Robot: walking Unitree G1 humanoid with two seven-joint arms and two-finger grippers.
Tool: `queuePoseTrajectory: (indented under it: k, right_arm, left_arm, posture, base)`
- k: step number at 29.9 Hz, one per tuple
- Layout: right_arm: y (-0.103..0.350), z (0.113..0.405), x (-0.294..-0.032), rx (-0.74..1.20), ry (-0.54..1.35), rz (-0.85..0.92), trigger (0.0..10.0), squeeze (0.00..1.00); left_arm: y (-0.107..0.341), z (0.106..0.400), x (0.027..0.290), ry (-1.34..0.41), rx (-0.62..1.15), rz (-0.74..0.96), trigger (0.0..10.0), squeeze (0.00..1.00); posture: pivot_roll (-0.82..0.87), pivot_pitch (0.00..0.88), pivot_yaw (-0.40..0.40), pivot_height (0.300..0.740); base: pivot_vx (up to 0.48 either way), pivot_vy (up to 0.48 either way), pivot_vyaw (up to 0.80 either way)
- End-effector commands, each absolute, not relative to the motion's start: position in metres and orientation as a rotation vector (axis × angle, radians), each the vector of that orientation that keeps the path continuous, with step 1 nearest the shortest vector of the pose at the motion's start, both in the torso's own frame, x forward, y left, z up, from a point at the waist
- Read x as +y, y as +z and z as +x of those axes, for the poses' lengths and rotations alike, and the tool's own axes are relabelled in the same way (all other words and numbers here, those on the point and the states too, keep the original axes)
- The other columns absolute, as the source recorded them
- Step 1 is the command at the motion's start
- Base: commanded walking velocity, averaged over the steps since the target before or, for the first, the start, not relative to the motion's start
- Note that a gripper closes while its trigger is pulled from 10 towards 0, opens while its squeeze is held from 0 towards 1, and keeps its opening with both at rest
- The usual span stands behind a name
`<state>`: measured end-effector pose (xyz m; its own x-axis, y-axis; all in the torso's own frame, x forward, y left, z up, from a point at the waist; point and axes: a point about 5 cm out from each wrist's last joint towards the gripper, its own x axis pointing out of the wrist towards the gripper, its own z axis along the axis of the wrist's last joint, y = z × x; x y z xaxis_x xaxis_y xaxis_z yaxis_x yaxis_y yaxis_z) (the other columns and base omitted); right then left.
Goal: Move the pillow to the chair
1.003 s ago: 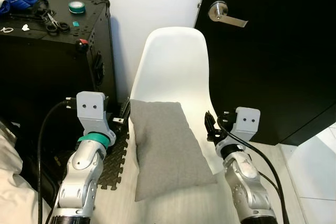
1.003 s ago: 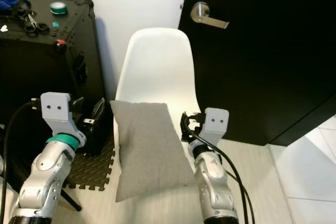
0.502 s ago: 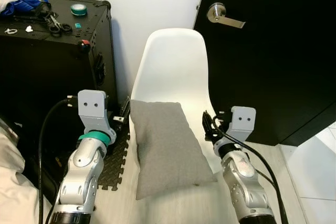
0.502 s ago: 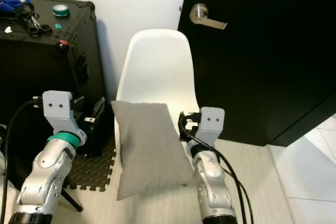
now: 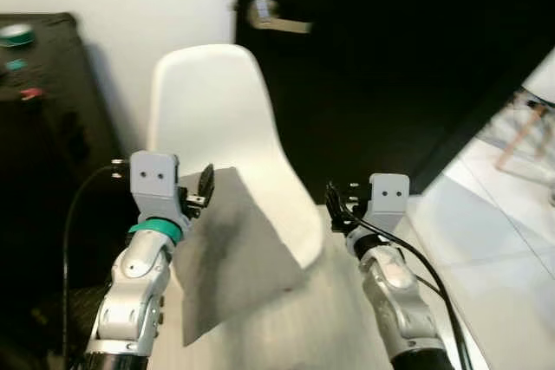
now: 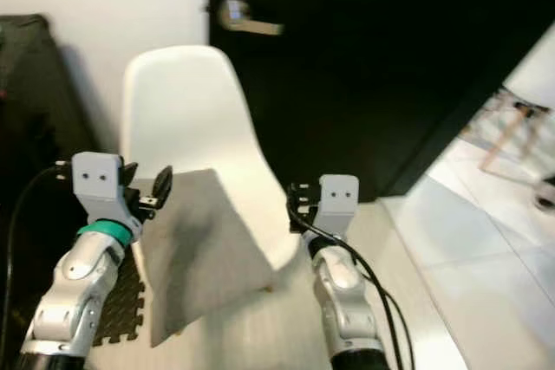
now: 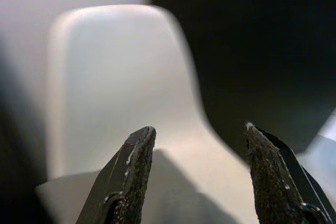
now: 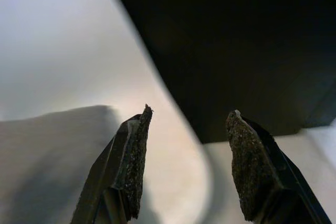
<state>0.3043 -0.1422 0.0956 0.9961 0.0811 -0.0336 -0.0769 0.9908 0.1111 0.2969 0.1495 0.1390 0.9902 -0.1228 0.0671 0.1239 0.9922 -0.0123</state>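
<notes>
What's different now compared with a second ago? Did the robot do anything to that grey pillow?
Mostly the view has swung: the camera turned toward the robot's right, so the black case has slid to the left edge and more tiled floor shows. The grey pillow stays lying on the white chair. The left tool and right tool remain open on either side of it, gripping nothing.

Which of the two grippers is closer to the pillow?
The left gripper: it sits at the grey pillow's upper corner. The right gripper stands beyond the chair's edge.
</notes>
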Motion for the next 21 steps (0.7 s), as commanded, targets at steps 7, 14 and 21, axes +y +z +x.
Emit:
queuePoseTrajectory:
  k: [7,14,21]
  right_arm:
    - [0.0901,0.3030,-0.1380,0.059,0.082,0.104,10.0,0.00]
    - [0.0928,0.3039,-0.1397,0.051,0.081,0.071,10.0,0.00]
    - [0.0918,0.3029,-0.1467,0.058,0.058,0.053,10.0,0.00]
  left_arm:
    - [0.1393,0.2964,0.1548,-0.108,-0.062,0.001,10.0,0.00]
    - [0.1389,0.2976,0.1503,-0.118,-0.062,-0.005,10.0,0.00]
    - [0.1363,0.2989,0.1508,-0.113,-0.054,-0.005,10.0,0.00]
  posture:
    - [0.08,0.000,-0.040,0.740]
    - [0.07,0.000,-0.038,0.740]
    - [0.06,0.000,-0.036,0.740]
  base:
    - [0.000,0.000,-0.80]
    - [0.000,0.000,-0.80]
    - [0.000,0.000,-0.80]
